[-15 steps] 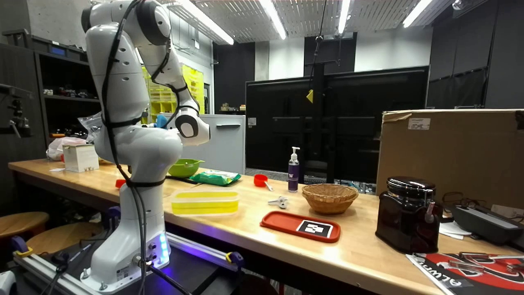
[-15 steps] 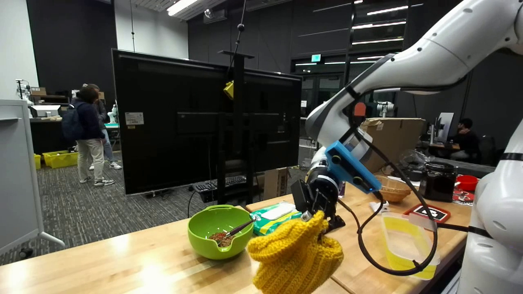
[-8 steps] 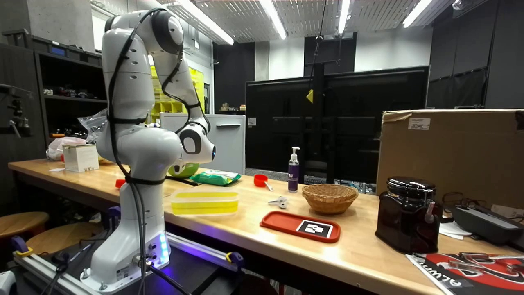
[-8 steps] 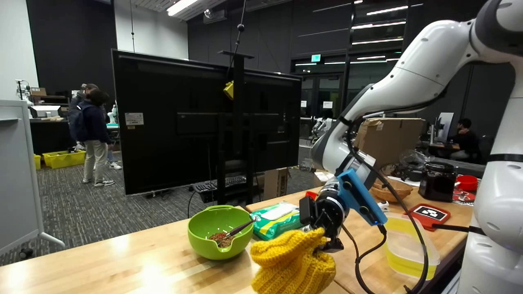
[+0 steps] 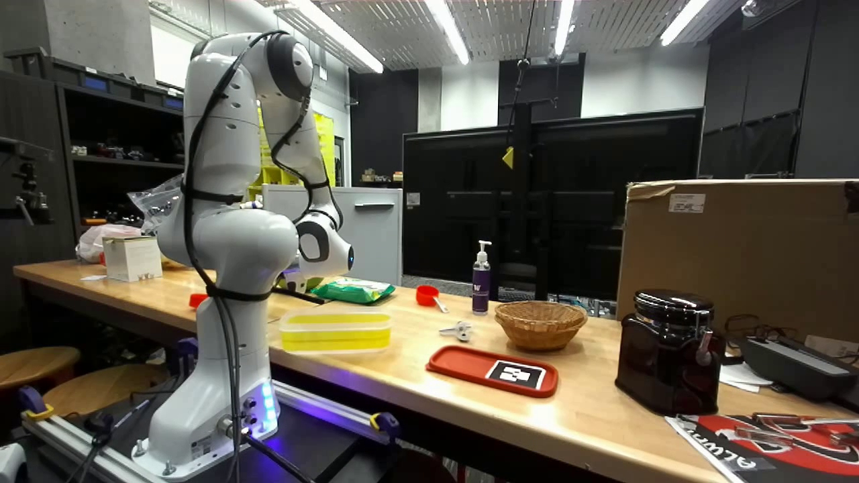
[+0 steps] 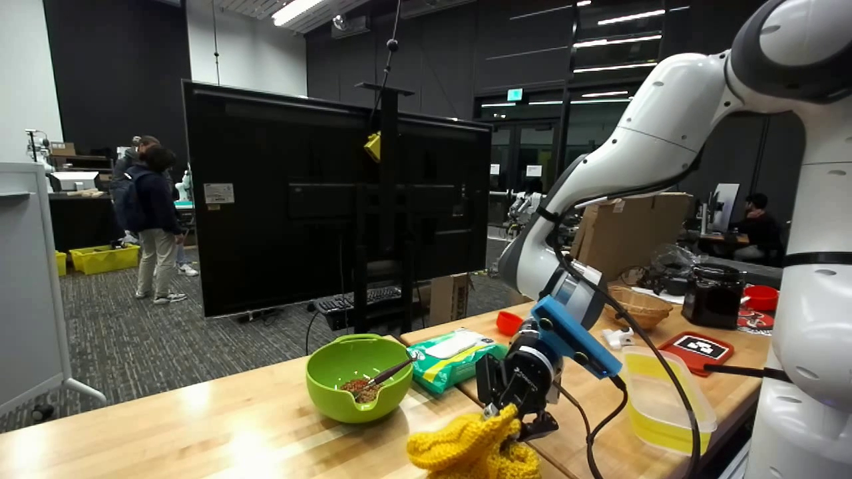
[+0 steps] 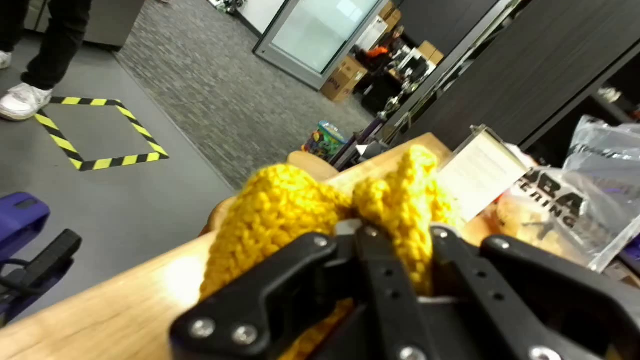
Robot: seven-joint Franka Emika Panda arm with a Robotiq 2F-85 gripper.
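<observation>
Yellow knit piece hangs from the pincer, low over the bench

Pincer state: pinching a fold of the knit, cloth squeezed between both fingers; clear enough from the wrist view.

Key relation, as I judge it: the vertical one. The knit hangs beneath the pincer, its bulk spilling left in an exterior view, over the near part of the bench. Underside out of view; cannot tell whether it touches. Bunched up, so no clear long axis. Only one arm at work, hence the nearer by default.

Surroundings: green bowl stands farther off to the left, apart from the knit, with a dark-handled utensil leaning in it. Green-and-white packet lies just right of the bowl, on the far side of the knit.

Against one second ago: pincer and knit sit lower, with less of the knit in view. Arm has shifted right in an exterior view. Red scoop, then hidden by the arm in one exterior view, now shows there beyond the packet. Bowl and packet unmoved.
</observation>
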